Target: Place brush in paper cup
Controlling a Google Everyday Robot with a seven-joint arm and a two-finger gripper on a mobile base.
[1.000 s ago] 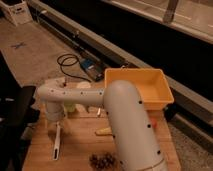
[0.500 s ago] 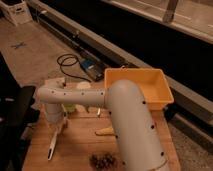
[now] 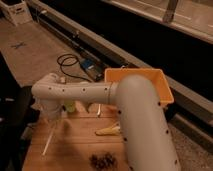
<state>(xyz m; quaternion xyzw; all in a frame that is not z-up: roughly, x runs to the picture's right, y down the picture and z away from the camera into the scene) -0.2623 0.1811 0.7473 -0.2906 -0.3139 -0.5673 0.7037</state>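
Observation:
My gripper (image 3: 51, 119) is at the left end of the white arm, over the left part of the wooden table (image 3: 80, 145). It is shut on the upper end of the long slim white brush (image 3: 49, 139), which slants down and to the left from it above the table. The small pale green paper cup (image 3: 70, 106) stands just right of the gripper. It is partly hidden behind the arm, and only its lower part shows.
A yellow tub (image 3: 161, 85) stands at the table's back right, behind my arm. A pale yellow object (image 3: 110, 130) lies mid-table, a dark clump (image 3: 103, 160) is near the front edge, and a thin white stick (image 3: 99, 110) lies behind. A black chair stands to the left.
The brush has swung from nearly upright to slanting down-left, and its lower end has shifted left. The gripper has risen slightly, near the cup.

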